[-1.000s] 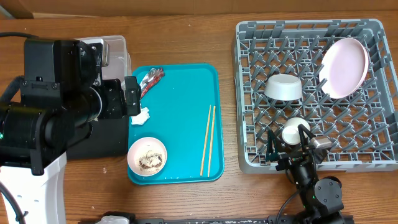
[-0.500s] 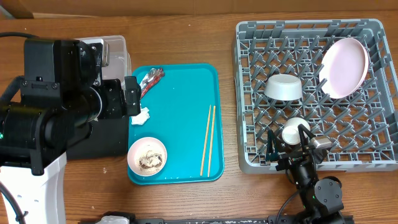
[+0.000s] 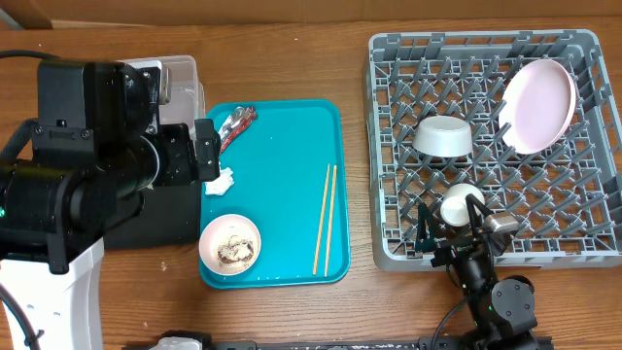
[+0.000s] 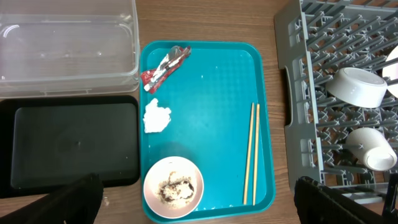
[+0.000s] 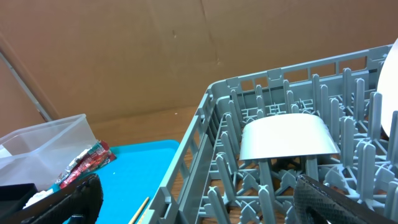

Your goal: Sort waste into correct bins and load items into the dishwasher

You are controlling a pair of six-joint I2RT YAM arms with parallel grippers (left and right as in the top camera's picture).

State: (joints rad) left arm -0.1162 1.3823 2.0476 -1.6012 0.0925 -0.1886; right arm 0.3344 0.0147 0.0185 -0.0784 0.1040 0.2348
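Left gripper (image 4: 195,186) and right gripper (image 3: 450,226) hover spread wide, empty | wrapper (image 4: 164,67), napkin (image 4: 156,116) and scrap-filled small bowl (image 4: 173,187) lie on teal tray (image 4: 214,93) | risk: a tilted bowl scatters rice; thin chopsticks (image 4: 251,154) may slip a pinch

Overhead, L wrist top-down; R low; tray (image 3: 282,175) shared

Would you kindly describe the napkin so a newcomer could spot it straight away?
Start at the big teal tray. Near its left edge, between the red-and-silver wrapper and the small bowl of scraps, lies the napkin: the only crumpled white lump there.
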